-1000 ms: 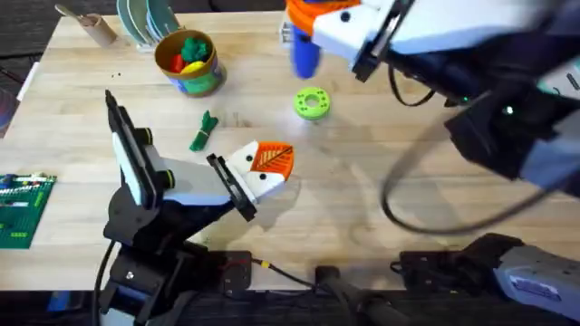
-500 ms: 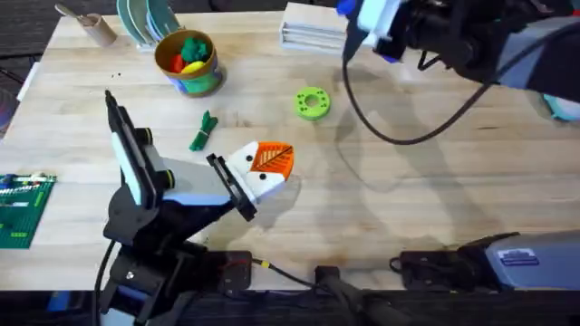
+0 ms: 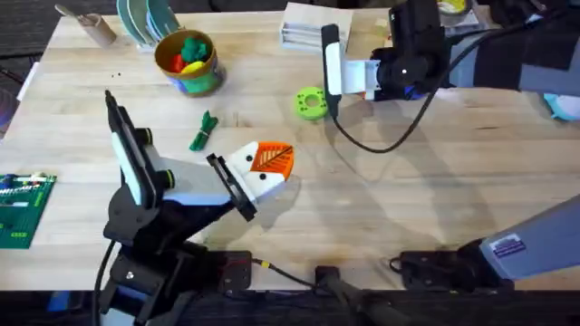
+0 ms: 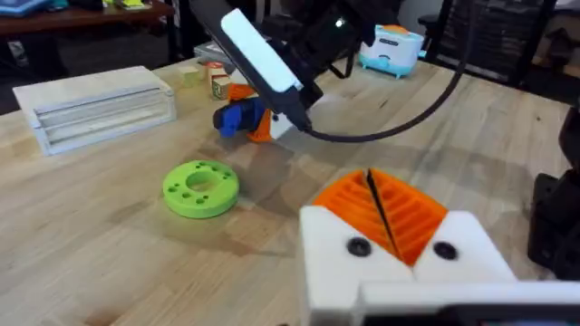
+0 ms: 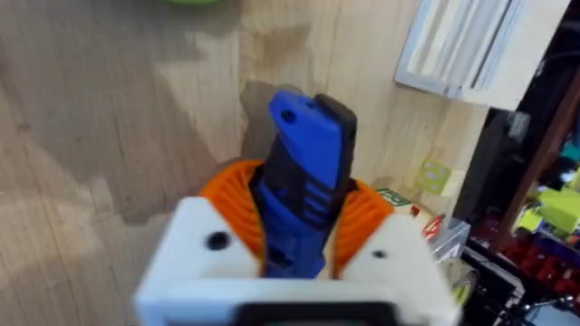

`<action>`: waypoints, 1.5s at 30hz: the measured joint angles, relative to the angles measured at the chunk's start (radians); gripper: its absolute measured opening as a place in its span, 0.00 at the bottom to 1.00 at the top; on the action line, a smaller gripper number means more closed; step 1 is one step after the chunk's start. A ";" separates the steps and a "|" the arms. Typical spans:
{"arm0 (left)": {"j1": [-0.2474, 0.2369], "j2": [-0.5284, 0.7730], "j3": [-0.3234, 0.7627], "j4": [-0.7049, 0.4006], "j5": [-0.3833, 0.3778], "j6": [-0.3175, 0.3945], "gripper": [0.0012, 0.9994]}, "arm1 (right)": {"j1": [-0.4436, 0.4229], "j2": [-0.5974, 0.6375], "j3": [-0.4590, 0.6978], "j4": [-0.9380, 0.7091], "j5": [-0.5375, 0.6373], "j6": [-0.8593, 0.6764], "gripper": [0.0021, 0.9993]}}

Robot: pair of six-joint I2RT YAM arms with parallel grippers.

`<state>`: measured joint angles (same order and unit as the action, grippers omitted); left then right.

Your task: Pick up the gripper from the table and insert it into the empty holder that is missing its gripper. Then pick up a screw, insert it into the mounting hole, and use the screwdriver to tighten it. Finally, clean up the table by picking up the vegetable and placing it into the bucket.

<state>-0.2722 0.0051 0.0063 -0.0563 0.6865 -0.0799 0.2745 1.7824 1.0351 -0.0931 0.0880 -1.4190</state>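
Compared with one second ago, the right arm is no longer large and blurred near the overhead camera; now it reaches low over the far side of the counter (image 3: 435,181), and its right hand (image 3: 373,80) is just beside the green round disc (image 3: 311,103). The left hand (image 3: 268,168) has not moved: it rests at the middle of the counter with its two orange pads pressed together and nothing between them. The right wrist view shows that the right hand is clamped on the blue screwdriver (image 5: 304,177), whose body stands between the orange pads (image 5: 362,213); in the overhead view this tool is mostly hidden by the arm. The left wrist view shows the screwdriver (image 4: 240,118) from the side, near the disc (image 4: 201,187) and a white box (image 4: 95,106). I count one disc, one slim green vegetable (image 3: 203,131) lying left of the left hand, and one bucket (image 3: 187,62) with toy food at the far left of the counter, well apart from the vegetable.
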 joint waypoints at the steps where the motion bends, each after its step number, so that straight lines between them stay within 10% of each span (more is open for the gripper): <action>1: 0.000 0.000 0.000 0.000 0.000 0.000 0.02 | 0.000 0.000 0.000 -0.001 0.003 0.012 0.28; 5: 0.000 0.000 0.000 0.000 0.000 0.000 0.02 | 0.000 -0.002 0.007 0.003 0.016 0.097 0.87; 7: 0.000 0.000 0.000 0.000 0.000 0.000 0.02 | 0.001 -0.005 0.019 -0.006 0.021 0.138 0.98; 11: 0.000 0.000 0.000 0.000 0.000 0.000 0.02 | 0.019 -0.009 0.023 -0.046 0.029 0.208 0.99; 16: 0.000 0.000 0.000 0.001 -0.003 -0.004 0.54 | 0.058 -0.023 0.023 -0.067 0.028 0.342 0.99; 19: 0.000 0.000 0.000 0.001 -0.003 -0.005 0.64 | 0.081 -0.053 0.023 -0.069 0.027 0.436 0.99; 24: 0.000 0.000 0.000 0.001 -0.003 -0.005 0.05 | 0.107 -0.145 0.023 -0.068 0.027 0.568 0.99; 27: 0.000 0.000 0.000 0.002 -0.003 -0.002 0.04 | 0.117 -0.205 0.023 -0.068 0.027 0.630 0.99; 32: 0.000 0.000 0.000 0.001 -0.003 -0.003 0.80 | 0.119 -0.288 0.023 -0.068 0.026 0.739 0.99; 34: 0.000 0.000 0.000 0.001 -0.003 -0.007 0.97 | 0.120 -0.316 0.023 -0.067 0.024 0.781 0.99; 45: 0.000 0.000 0.000 0.006 -0.033 -0.007 0.99 | 0.164 -0.398 0.023 0.020 -0.016 0.914 0.99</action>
<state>-0.2722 0.0051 0.0063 -0.0503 0.6536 -0.0872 0.4387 1.3846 1.0580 -0.0726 0.0716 -0.5054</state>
